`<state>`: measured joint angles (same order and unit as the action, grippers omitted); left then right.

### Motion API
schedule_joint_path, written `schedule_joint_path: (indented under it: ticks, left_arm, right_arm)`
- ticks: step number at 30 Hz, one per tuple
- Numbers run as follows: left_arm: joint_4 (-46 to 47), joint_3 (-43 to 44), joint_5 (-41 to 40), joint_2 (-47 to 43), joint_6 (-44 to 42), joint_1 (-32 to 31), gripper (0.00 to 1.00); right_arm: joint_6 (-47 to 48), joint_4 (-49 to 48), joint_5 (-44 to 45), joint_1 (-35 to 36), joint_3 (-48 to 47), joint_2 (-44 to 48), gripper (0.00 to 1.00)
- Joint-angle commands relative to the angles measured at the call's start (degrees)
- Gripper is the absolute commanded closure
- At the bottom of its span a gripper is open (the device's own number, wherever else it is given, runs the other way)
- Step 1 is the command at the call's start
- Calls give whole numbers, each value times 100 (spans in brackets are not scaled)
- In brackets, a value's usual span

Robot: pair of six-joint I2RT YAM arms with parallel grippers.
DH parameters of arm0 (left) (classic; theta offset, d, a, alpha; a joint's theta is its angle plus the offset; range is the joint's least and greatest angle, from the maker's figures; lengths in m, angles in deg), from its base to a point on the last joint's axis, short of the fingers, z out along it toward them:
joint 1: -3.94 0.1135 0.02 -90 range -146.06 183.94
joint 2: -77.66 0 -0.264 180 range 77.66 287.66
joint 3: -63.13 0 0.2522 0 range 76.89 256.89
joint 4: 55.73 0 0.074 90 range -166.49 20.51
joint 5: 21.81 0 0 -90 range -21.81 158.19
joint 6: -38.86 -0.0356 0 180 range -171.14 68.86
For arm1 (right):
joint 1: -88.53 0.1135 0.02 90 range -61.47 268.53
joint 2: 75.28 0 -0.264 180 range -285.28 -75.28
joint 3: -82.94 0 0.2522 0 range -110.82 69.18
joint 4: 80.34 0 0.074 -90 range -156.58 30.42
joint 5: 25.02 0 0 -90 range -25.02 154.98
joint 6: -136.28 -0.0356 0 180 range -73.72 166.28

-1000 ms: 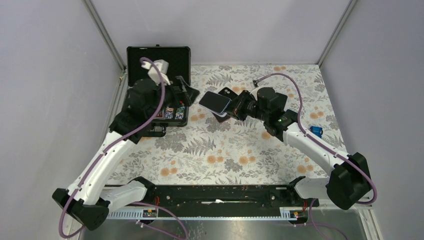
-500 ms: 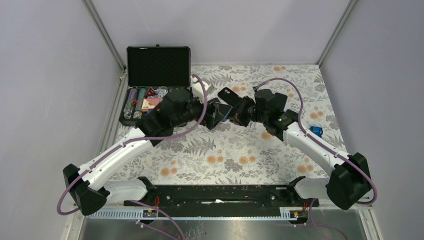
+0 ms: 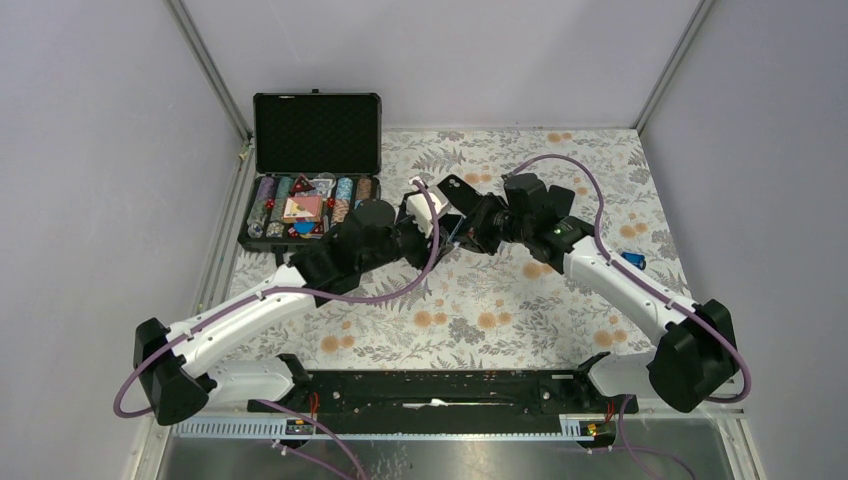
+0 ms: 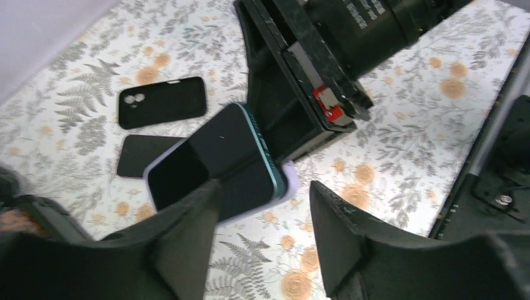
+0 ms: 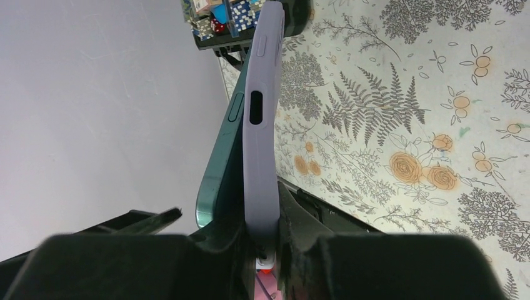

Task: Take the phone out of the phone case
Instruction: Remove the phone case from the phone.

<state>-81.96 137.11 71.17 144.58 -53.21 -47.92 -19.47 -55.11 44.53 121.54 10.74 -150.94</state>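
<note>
- The phone is showing a black screen and a dark teal-green rim.
- The phone case is showing plain pale lavender.
- The table cover is carrying a white ground printed with grey ferns and orange flowers.
- A spare case and the flat slab beside it are showing matt black.
- The carry box is showing black, its chips mixing red, blue and green.
- The left arm and right arm are showing white shells with black joints.

The phone is tilted partly out of the phone case above the table, between the left gripper and right gripper. Behind it lie a spare cover and a flat slab; an open box stands rear left.
</note>
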Motion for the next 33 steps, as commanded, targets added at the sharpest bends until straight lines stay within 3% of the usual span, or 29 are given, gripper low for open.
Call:
schedule_joint_path:
  ticks: [1, 19, 23, 29, 33]
  left_arm:
    - [553, 20, -275, 64, -250, -17, 49]
    - [465, -113, -812, 278, -378, -88, 54]
    - [291, -30, -667, 286, -454, -107, 57]
    - [97, -1, -546, 339, -444, -136, 55]
    - [140, -13, -1222, 346, -297, -132, 68]
  right_arm:
    - [39, -215, -192, 27, -344, 7, 100]
    - [-101, -367, -302, 27, -288, -31, 100]
    - [-202, -524, -326, 29, -200, -6, 100]
    - [-374, -810, -379, 29, -86, -13, 100]
    - [-360, -847, -368, 27, -26, 36, 100]
